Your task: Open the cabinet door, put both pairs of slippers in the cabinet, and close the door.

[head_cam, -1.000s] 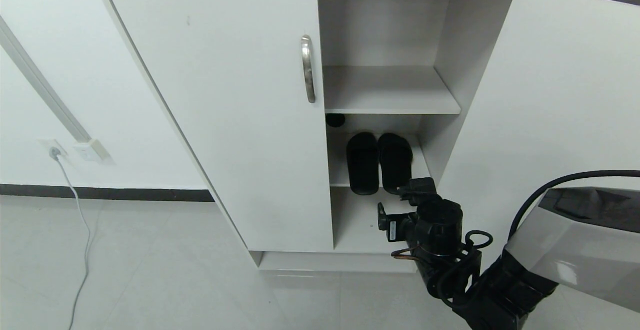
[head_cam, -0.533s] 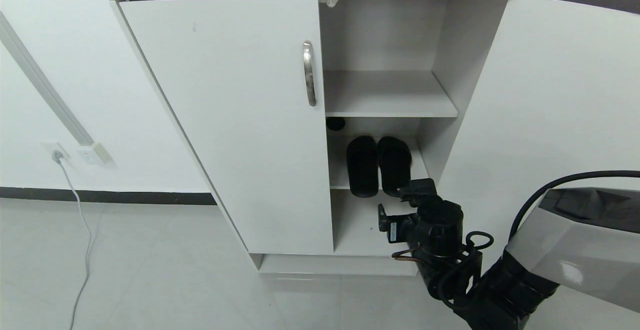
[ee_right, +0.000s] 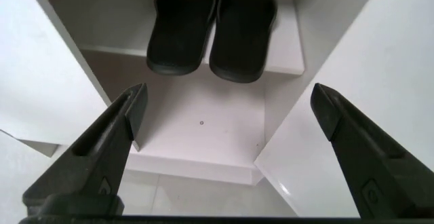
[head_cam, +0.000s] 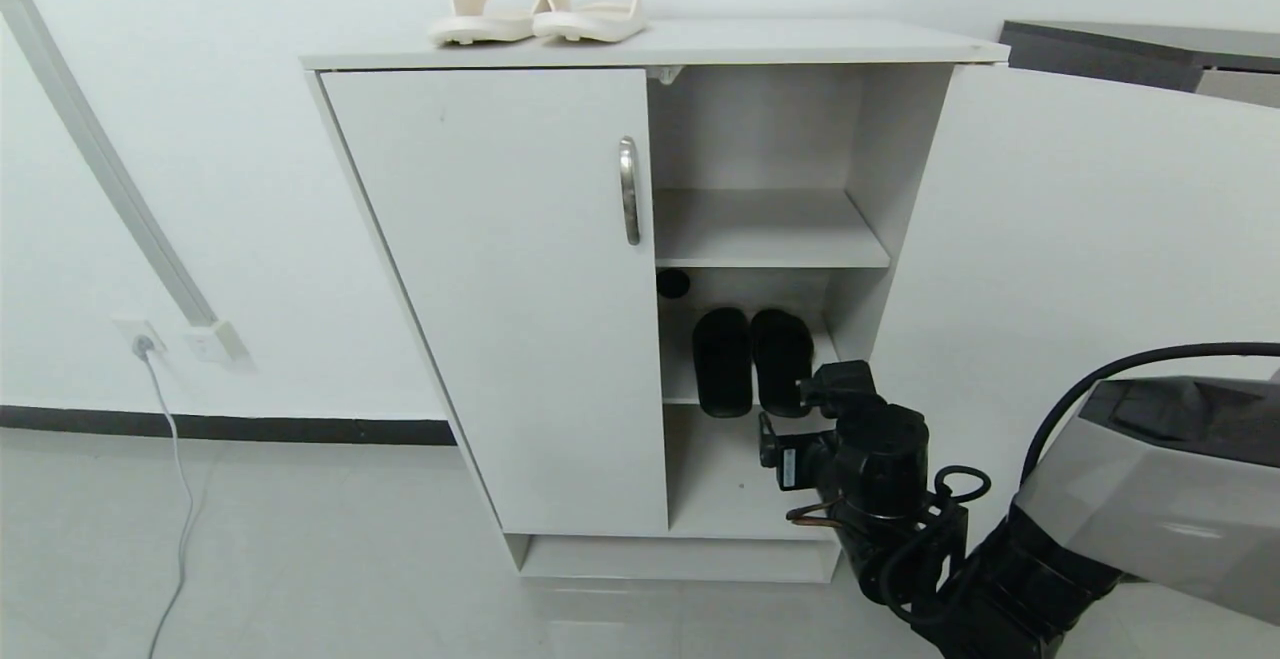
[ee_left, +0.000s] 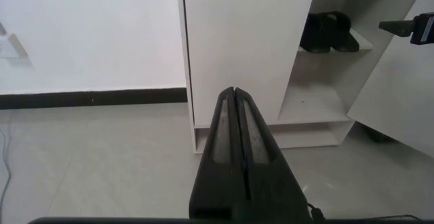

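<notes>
White cabinet (head_cam: 500,289): black slippers (head_cam: 750,359) lie lengthwise front-to-back; right hand (ee_right: 228,94) apart, left hand (ee_left: 232,94) together.

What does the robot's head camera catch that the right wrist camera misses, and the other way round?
Head view adds: a cream pair of slippers on the cabinet top, the closed left door with its metal handle, and the upper shelf.
Right wrist view adds: a close look past the right end effector, spread wide open.
Both share: the black slippers side by side on the middle shelf, the bottom shelf beneath them, and the open right door.
</notes>
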Tool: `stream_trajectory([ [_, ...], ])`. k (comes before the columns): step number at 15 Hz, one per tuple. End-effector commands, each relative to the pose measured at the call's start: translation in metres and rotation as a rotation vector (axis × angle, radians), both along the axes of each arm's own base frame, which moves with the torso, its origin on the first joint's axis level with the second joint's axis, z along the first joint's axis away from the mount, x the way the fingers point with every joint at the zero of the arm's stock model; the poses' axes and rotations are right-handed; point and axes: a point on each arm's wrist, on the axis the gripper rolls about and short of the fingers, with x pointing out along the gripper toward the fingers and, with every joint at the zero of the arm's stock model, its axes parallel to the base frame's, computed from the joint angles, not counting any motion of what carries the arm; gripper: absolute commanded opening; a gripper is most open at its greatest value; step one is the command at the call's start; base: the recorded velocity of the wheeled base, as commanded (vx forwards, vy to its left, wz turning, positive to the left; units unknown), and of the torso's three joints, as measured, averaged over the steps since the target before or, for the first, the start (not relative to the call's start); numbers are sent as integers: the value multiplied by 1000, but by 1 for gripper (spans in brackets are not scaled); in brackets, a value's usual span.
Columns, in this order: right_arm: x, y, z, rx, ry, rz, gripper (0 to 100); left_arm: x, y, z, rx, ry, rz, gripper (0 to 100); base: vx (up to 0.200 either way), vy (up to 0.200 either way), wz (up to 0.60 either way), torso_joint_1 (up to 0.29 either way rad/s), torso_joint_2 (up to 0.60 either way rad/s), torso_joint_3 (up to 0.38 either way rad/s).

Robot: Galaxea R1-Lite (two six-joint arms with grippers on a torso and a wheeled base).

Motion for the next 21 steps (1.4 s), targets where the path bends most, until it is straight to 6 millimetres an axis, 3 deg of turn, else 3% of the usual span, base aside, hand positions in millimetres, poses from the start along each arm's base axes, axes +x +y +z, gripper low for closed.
stream_trajectory([
  [1, -1, -1, -1, -4, 4, -1, 100, 0, 0, 0, 0, 1, 0, 0, 0, 0, 0, 2, 7, 119],
  [12, -4, 0, -1, -7, 7, 9, 100, 0, 0, 0, -2, 2, 0, 0, 0, 0, 0, 0, 0, 0],
  [21, -6, -1, -3, -13, 14, 9, 100, 0, 0, 0, -2, 2, 0, 0, 0, 200, 0, 4, 1, 0],
])
